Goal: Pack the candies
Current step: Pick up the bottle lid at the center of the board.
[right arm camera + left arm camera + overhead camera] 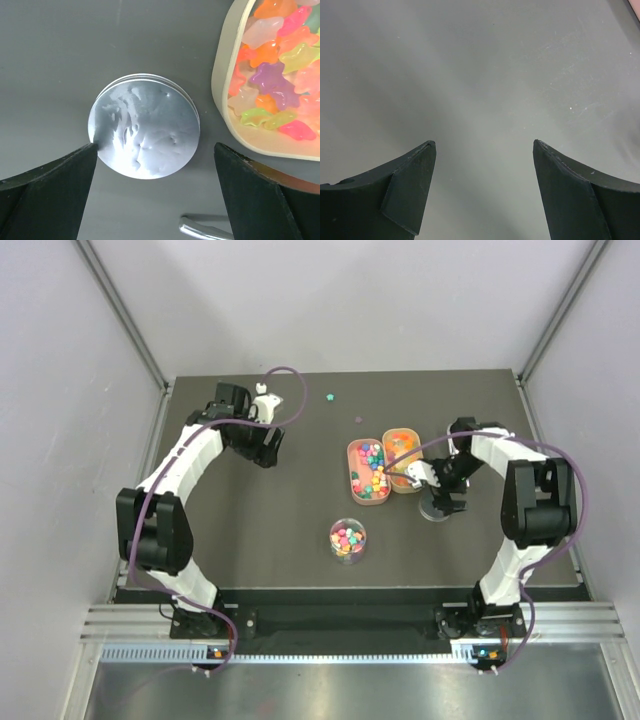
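Hiding under right gripper (438, 506): metal lid (144, 132).

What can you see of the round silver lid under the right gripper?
The round silver lid looks like metal: a flat disc with mottled reflections and a thin ridged rim. It lies flat on the dark table, apart from the beige candy tray beside it. The right gripper hangs open above it; one finger overlaps its edge in view, contact unclear.
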{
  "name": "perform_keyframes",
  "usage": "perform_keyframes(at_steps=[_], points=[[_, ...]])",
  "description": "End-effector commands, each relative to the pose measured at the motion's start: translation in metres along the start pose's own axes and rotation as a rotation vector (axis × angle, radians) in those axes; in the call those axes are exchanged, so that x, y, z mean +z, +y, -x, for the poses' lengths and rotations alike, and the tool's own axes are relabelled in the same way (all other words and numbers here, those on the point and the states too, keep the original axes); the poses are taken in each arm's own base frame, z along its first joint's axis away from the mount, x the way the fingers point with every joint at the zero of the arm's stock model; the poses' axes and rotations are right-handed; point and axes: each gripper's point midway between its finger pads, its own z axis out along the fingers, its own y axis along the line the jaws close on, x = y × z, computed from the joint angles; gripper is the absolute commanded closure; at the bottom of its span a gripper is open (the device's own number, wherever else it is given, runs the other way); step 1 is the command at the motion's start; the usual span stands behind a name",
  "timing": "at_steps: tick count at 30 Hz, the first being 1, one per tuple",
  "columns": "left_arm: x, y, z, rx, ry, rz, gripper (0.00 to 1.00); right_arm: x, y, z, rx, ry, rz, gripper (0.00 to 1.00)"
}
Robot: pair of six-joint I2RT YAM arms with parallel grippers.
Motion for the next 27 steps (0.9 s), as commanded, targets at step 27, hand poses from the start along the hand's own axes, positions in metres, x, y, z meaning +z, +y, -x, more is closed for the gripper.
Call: perform_keyframes(at_steps=[27], points=[[0.009, 0.004, 0.016, 0.023, -0.023, 0.000, 0.17, 0.011, 0.020, 0.000, 0.042, -0.001, -0.035, 0.15]])
